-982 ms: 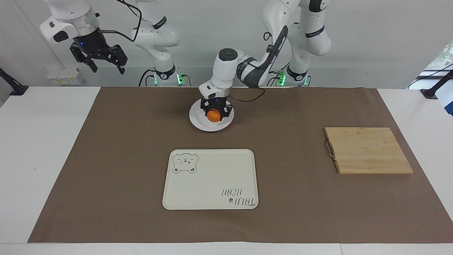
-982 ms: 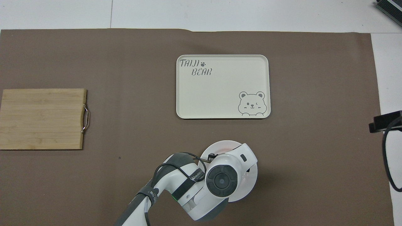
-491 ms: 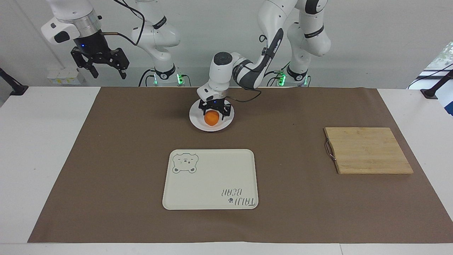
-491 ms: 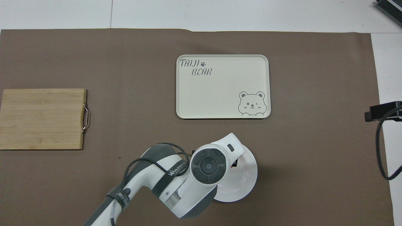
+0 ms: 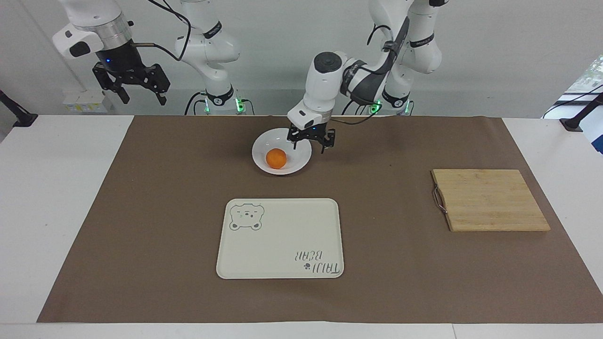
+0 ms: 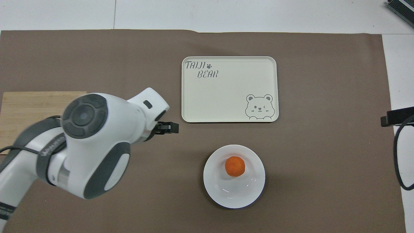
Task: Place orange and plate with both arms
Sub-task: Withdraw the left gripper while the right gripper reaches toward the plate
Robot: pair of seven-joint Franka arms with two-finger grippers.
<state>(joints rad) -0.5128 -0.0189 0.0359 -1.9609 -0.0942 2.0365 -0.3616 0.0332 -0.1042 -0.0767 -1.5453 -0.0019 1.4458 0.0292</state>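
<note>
Resting in the plate, the orange sits free of both grippers, so you can judge the first placement done. Your left gripper hangs empty with its fingers spread, over bare mat beside the plate, toward the left arm's end of the table, clear of the fruit. Your right gripper waits high over the right arm's end of the table, its fingers apart and holding nothing. The tray lies farther from the robots than the plate, with bare mat between them, and looks like the likely spot for the plate. Expect the plate's low rim to be the only grip, and the round orange may roll if you tilt it. The board lies well apart.
</note>
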